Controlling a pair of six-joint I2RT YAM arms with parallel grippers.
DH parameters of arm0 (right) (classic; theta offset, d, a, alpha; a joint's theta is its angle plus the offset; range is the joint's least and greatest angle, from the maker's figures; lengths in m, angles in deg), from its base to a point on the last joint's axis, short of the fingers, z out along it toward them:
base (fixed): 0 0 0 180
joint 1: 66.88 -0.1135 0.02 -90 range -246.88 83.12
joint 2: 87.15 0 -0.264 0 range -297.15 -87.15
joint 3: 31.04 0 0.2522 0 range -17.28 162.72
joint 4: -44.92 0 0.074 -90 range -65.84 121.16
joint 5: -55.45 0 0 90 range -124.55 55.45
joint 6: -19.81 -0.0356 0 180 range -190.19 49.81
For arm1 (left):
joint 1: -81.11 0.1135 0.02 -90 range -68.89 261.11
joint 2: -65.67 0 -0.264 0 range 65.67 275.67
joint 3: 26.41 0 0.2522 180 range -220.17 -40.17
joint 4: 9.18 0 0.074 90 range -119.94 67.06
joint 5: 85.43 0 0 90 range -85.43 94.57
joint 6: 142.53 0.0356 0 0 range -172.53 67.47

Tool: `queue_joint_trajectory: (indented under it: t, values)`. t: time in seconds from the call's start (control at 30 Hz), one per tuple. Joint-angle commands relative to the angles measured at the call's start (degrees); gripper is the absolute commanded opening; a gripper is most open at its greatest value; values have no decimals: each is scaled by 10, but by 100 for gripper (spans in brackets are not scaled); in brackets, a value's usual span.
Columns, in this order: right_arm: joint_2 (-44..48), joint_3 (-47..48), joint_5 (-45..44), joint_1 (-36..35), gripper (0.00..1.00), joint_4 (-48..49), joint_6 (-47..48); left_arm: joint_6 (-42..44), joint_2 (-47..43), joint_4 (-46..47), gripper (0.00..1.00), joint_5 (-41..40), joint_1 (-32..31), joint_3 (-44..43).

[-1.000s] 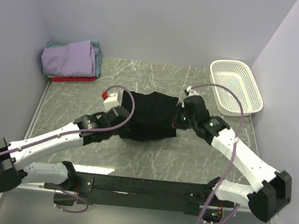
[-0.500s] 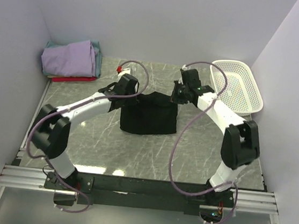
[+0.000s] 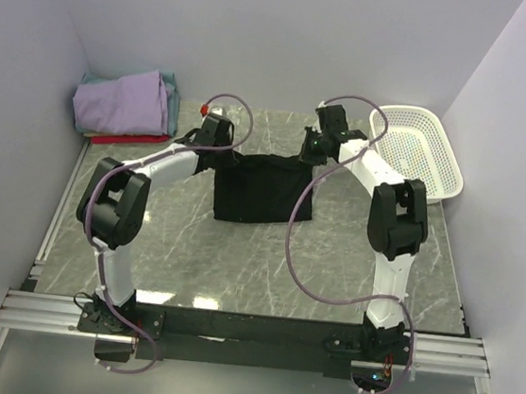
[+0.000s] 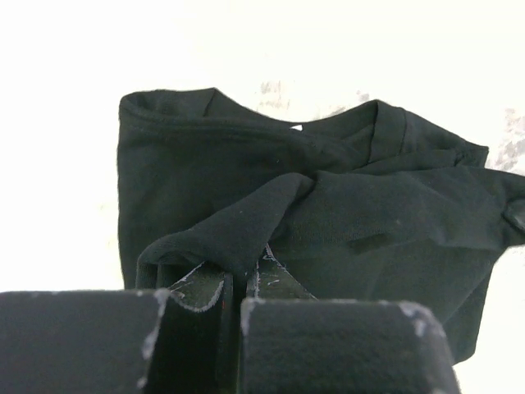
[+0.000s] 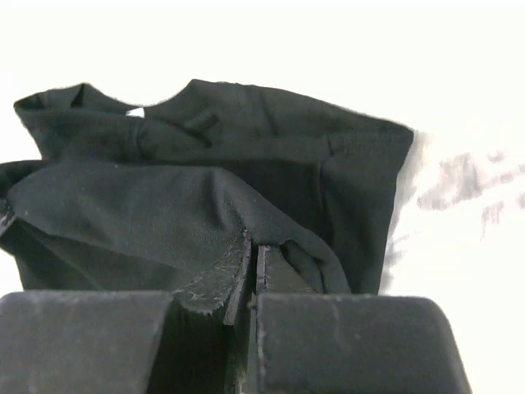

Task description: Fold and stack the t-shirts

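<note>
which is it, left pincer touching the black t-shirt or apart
Touching. The left wrist view shows the left pincer shut on a fold of the black t-shirt.

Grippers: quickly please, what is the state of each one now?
Left gripper: shut, pinching a fold of the black t-shirt.
Right gripper: shut, pinching the same shirt at its other side.

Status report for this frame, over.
Left gripper shut on black cloth t-shirt; right gripper likewise. Shirt doubled over on marble table. Nothing in the way.
</note>
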Motion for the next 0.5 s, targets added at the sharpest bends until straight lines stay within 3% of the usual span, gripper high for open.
queue_joint_trajectory:
  t: [0.0,0.2,0.23,0.27,0.3,0.33,0.37,0.43,0.47]
  values:
    - [-45,87,8,14,0,2,15,23,29,45,1,36,19,-54]
    - [-115,171,4,29,0,5,3,39,115,86,1,69,46,-110]
    - [-137,189,7,31,7,-9,2,41,127,91,1,74,48,-120]
    - [-146,214,8,35,12,-13,2,39,136,92,10,79,55,-132]
    - [-152,217,5,36,14,-7,1,33,144,96,27,80,58,-132]
    - [-154,214,8,39,23,10,1,32,144,140,47,85,61,-125]
    - [-153,212,9,42,42,16,5,34,145,153,76,97,68,-115]
    - [-131,178,-8,49,50,52,5,30,154,155,97,92,76,-122]
    - [-120,166,-14,51,55,60,13,41,155,135,100,85,77,-139]
